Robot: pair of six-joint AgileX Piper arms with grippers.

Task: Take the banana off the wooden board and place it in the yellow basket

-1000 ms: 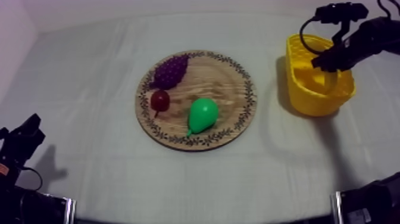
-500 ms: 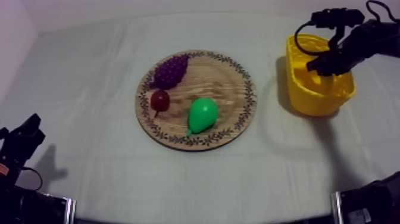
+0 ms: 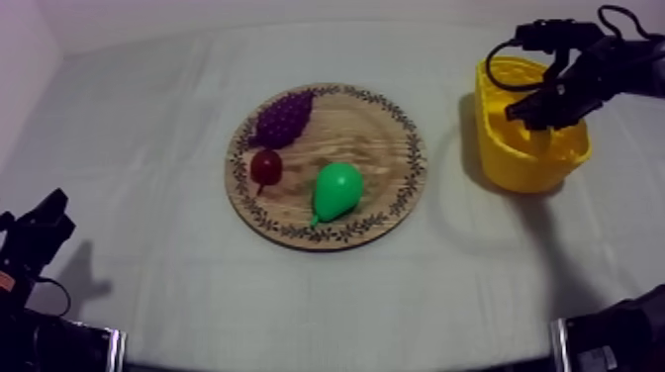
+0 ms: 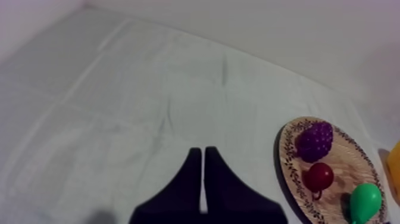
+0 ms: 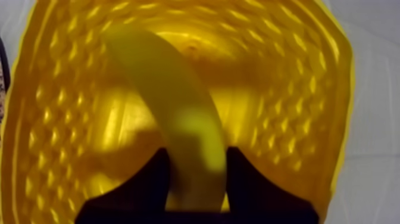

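The yellow banana [image 5: 172, 101] hangs inside the yellow basket [image 5: 286, 89], with its far end close to the basket's floor. My right gripper [image 5: 196, 156] is opening around the banana's near end. From above, that right gripper [image 3: 531, 107] is over the basket [image 3: 515, 163] at the table's right. The round wooden board [image 3: 386, 129] lies mid-table. My left gripper [image 4: 203, 150] is shut on nothing and rests low at the left [image 3: 40, 230], well away from the board.
On the board lie a purple bunch of grapes [image 3: 282, 119], a small red fruit [image 3: 265, 166] and a green pear [image 3: 338, 190]. Bare cloth separates the board from the basket. The left wrist view has the board [image 4: 351, 149] off to one side.
My right gripper has moved a little lower into the basket with the banana still between its fingers. The left arm and the fruit on the board have not moved.
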